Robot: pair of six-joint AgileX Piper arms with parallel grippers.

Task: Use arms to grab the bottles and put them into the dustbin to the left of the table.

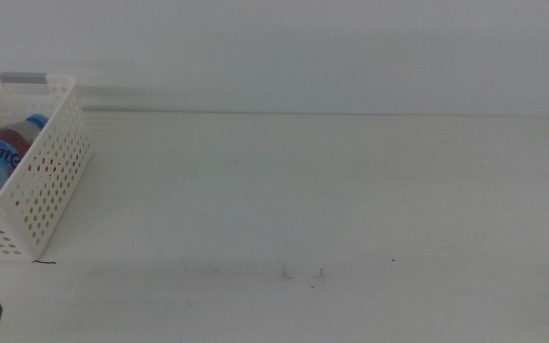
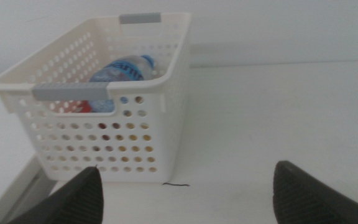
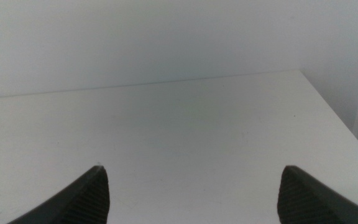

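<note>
The water bottle [image 2: 122,70] is seen in the dustbin [image 2: 138,140]; no bottle is left on the table [image 1: 351,191]. Both grippers [image 2: 185,193] [image 3: 191,193] are held released, empty.

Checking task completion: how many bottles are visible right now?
1 clearly: a clear blue-labelled, blue-capped plastic water bottle lying inside the white perforated plastic dustbin. A red item shows through the handle slot beneath it; others may be hidden. None show on the white tabletop.

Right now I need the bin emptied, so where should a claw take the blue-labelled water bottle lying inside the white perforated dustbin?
Grip the blue-labelled water bottle across its body, coming from above through the white perforated dustbin's open top: it lies slanted, walled on all sides.
</note>
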